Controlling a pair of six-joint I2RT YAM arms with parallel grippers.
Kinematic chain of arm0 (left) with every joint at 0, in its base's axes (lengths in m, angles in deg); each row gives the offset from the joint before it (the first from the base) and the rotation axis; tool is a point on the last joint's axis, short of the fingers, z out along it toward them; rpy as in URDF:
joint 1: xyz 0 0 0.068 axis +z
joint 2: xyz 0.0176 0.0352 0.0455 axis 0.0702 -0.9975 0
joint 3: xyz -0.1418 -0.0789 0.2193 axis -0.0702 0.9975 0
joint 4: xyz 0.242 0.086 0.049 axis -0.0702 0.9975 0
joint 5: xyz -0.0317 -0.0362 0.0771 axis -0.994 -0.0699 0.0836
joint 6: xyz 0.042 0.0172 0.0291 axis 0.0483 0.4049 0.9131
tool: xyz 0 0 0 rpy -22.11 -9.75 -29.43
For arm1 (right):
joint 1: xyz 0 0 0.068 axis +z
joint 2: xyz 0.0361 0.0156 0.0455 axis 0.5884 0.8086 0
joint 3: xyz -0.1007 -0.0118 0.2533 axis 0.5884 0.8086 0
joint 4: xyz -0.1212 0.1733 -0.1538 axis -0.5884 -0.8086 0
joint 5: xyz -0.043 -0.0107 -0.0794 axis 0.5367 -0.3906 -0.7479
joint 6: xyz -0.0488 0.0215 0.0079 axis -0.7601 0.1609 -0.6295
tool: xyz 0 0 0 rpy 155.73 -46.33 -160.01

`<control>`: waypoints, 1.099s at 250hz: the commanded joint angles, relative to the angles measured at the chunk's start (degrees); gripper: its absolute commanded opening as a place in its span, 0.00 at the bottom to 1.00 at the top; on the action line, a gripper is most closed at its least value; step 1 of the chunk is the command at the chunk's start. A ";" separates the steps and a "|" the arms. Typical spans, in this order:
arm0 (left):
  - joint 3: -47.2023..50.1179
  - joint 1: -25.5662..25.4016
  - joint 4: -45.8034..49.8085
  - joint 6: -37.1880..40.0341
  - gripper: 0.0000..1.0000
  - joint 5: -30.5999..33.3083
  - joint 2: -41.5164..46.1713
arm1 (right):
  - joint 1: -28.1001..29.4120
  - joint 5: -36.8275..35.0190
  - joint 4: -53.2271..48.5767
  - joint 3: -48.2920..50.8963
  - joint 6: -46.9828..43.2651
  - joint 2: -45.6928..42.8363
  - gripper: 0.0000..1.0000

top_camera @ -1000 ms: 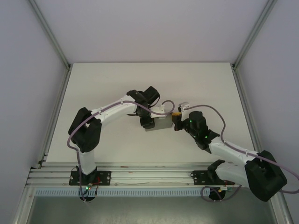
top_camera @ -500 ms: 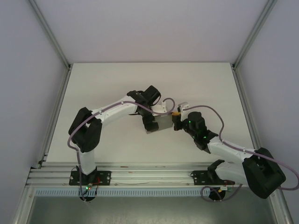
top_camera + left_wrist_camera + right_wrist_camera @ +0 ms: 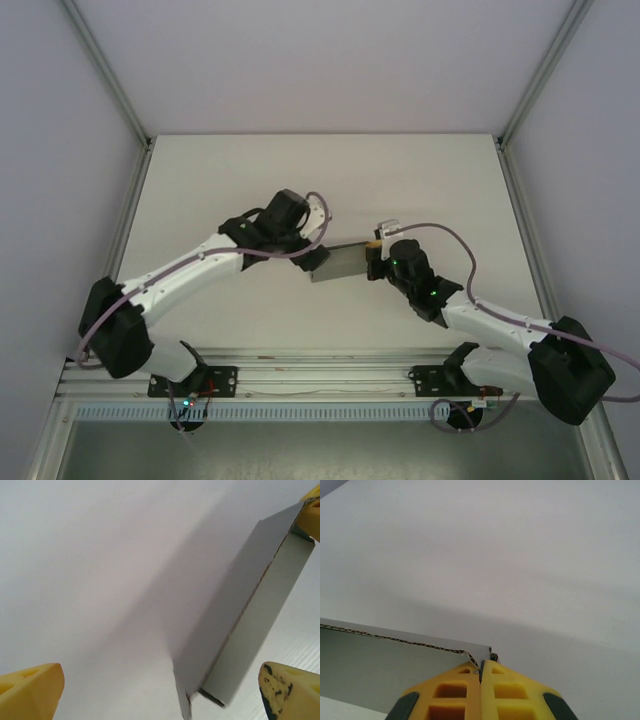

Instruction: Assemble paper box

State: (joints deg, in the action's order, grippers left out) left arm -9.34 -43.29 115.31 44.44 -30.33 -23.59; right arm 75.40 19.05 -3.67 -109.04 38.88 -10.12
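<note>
- Right wrist view: your right gripper (image 3: pixel 481 674) is clamped tight on an edge of the plain grey thin-cardboard paper box (image 3: pixel 380 662).
- The box, midway across the white table (image 3: pixel 200 180), looks light and easily creased; take it near folds.
- Your left gripper (image 3: pixel 160 687) gapes wide, empty, just beside it.

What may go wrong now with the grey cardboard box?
The right gripper pinches only a thin edge of the grey cardboard box; that edge looks bent and may tear or slip.
The left gripper is open with the box off-centre between its fingers; closing could push it askew.
</note>
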 commanded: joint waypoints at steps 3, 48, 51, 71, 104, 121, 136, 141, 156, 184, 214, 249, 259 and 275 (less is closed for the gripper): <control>6.17 0.07 -5.12 -10.56 0.88 2.16 5.12 | 1.84 -4.01 -7.92 -1.81 2.91 0.89 0.00; 6.58 -0.01 -4.92 -13.06 0.52 -2.86 5.94 | 3.35 -5.89 -10.47 -4.04 3.88 2.23 0.00; 6.68 -0.02 -4.99 -13.06 0.52 -2.96 5.86 | 3.41 -5.91 -10.62 -4.16 3.89 2.24 0.00; 6.97 -0.02 -4.26 -13.50 0.47 -1.39 4.99 | 3.75 -5.94 -10.58 -4.12 4.15 2.15 0.00; 6.81 0.11 -3.29 -13.77 0.46 2.66 3.42 | 3.75 -5.42 -10.44 -3.55 4.44 1.69 0.00; 6.32 0.07 -3.20 -13.45 0.46 3.18 2.61 | 3.79 -5.03 -10.59 -3.60 4.43 1.58 0.00; 6.35 0.07 -3.52 -12.11 0.46 2.92 1.74 | 3.85 -4.87 -10.59 -3.69 4.25 1.71 0.00; 6.48 0.07 -3.82 -11.66 0.46 3.02 1.44 | 3.82 -4.95 -10.57 -3.75 4.32 1.73 0.00; 6.41 0.07 -4.09 -11.51 0.45 3.81 0.56 | 3.81 -4.87 -10.82 -3.84 4.68 1.82 0.00; 5.60 0.07 -4.42 -11.41 0.31 3.49 -0.89 | 3.80 -4.31 -10.42 -3.20 5.47 1.52 0.00; 5.12 0.07 -5.53 -12.60 0.18 1.25 -1.64 | 3.91 -3.81 -10.42 -3.09 6.27 1.38 0.00; 4.79 0.07 -5.72 -15.54 0.03 1.07 -2.15 | 4.47 -4.07 -11.53 -3.51 7.00 1.31 0.00; 4.78 0.07 -5.86 -16.50 0.01 1.02 -2.16 | 4.76 -4.50 -11.73 -3.52 7.38 1.28 0.00; 4.92 0.08 -6.45 -17.87 0.01 -0.19 -2.33 | 5.10 -4.51 -12.38 -3.82 7.72 1.20 0.00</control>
State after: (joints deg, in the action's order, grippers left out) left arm -2.59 -43.27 110.77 30.10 -29.11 -24.97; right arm 79.31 14.17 -9.66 -112.73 44.67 -8.74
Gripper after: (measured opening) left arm 0.067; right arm 0.049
